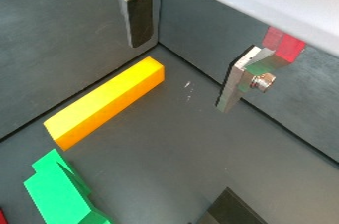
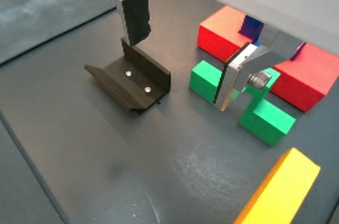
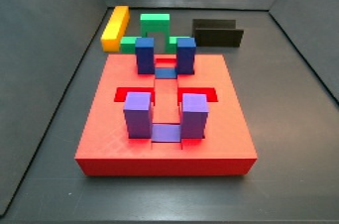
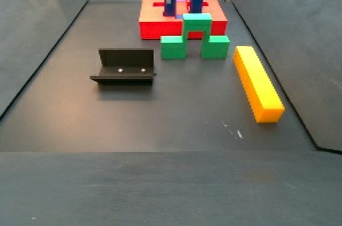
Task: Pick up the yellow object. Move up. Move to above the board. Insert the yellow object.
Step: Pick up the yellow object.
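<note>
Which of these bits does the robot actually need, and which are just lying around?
Needed: yellow bar; red board; gripper, fingers open, hovering over the floor, not over the bar.

Lying about: green block; dark fixture.

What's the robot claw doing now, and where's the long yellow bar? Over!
Gripper open, empty, hovering above the floor. Long yellow-orange rectangular bar flat on the floor, untouched. Green block sits between it and the flat red square board.
</note>
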{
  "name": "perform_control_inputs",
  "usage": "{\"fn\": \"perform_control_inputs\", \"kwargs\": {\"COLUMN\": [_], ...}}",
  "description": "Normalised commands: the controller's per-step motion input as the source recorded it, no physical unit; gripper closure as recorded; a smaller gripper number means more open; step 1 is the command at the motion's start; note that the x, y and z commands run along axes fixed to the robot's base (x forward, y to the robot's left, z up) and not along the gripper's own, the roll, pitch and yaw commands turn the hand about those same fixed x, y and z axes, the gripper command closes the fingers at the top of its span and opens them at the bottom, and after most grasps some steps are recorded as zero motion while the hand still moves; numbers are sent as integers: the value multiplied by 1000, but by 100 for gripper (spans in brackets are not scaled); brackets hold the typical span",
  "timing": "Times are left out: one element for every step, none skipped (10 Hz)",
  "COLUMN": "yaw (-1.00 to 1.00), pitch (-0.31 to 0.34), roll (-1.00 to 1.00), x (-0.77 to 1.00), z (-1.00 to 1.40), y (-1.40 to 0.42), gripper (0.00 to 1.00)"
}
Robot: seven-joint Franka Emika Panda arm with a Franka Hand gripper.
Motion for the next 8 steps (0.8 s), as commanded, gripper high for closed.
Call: {"fn": "perform_control_inputs", "kwargs": {"yaw": [-134, -260, -283, -337, -297, -180, -69, -37], "pitch": [-106, -181, -197, -213, -226, -224, -196, -189], "roll": [0, 0, 0, 0, -30, -50, -46, -37], "x": [-229, -551, -683, -714, -671, -646, -571, -574], "z": [-391, -557, -629, -614, -583, -526, -391, -303], "y": [0, 43, 97, 34, 9, 0, 0, 0], "gripper": [0, 0, 0, 0, 0, 0, 0, 0]}}
